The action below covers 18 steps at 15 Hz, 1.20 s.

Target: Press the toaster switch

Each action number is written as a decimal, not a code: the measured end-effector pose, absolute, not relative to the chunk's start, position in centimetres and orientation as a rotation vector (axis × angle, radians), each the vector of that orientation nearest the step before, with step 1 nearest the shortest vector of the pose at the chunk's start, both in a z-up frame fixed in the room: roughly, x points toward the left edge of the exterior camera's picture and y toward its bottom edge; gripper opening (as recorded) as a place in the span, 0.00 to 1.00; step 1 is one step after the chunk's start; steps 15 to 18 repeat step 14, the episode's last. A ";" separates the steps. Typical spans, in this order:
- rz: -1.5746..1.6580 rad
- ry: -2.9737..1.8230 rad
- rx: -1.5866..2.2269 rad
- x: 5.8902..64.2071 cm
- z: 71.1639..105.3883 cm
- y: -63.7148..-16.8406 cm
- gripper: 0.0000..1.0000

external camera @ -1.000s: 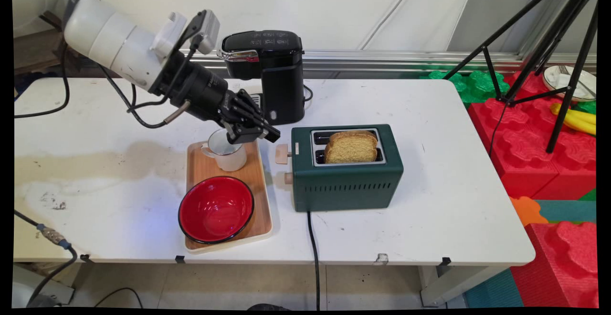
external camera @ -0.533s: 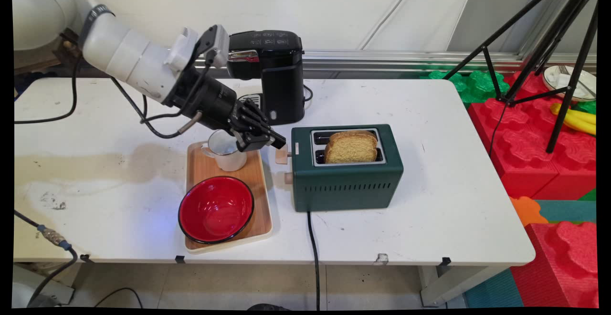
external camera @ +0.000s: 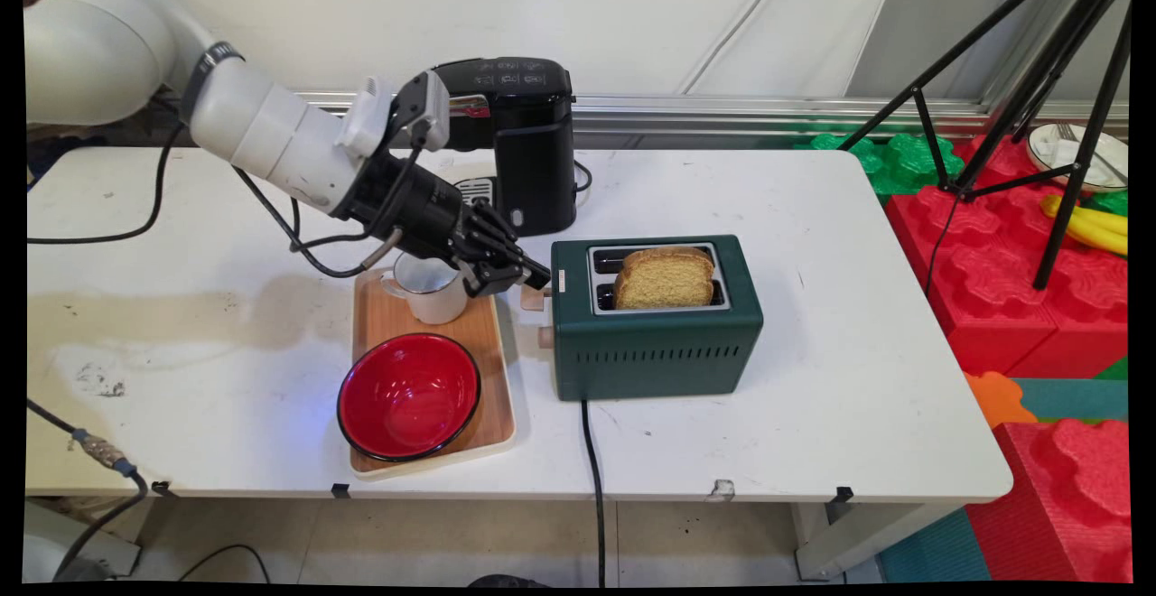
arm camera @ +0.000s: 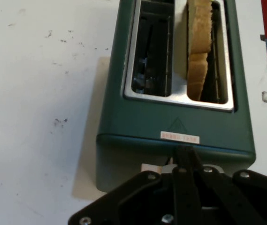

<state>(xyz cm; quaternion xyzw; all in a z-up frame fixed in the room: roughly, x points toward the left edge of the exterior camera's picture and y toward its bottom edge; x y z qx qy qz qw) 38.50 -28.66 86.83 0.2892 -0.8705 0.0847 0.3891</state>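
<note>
My fingers (external camera: 533,276) are pressed together with nothing between them, tips at the toaster's (external camera: 657,343) lever (external camera: 535,293) on its left end. Bread (external camera: 664,277) stands in the near slot. Just behind me, a mug (external camera: 432,291) sits on the tray (external camera: 429,370).

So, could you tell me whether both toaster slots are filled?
No. In the toaster, one slot holds a bread slice; the other slot is empty.
</note>
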 end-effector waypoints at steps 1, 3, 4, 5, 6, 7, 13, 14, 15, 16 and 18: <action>0.216 -2.213 0.736 38.5 86.6 -28.7 0.00; 0.219 -2.213 0.735 38.4 86.1 -28.9 0.00; 0.219 -2.214 0.735 38.3 85.8 -29.0 0.00; 0.219 -2.215 0.735 38.3 85.5 -29.1 0.00; 0.218 -2.217 0.735 38.2 85.3 -29.1 0.00; 0.217 -2.219 0.737 38.3 85.0 -29.1 0.00; 0.201 -2.253 0.723 38.4 83.6 -29.1 0.00; 0.201 -2.258 0.722 38.6 83.4 -28.9 0.00; 0.201 -2.258 0.722 38.6 83.4 -28.9 0.00; 0.201 -2.258 0.722 38.6 83.4 -28.9 0.00; 0.201 -2.258 0.722 38.6 83.4 -28.9 0.00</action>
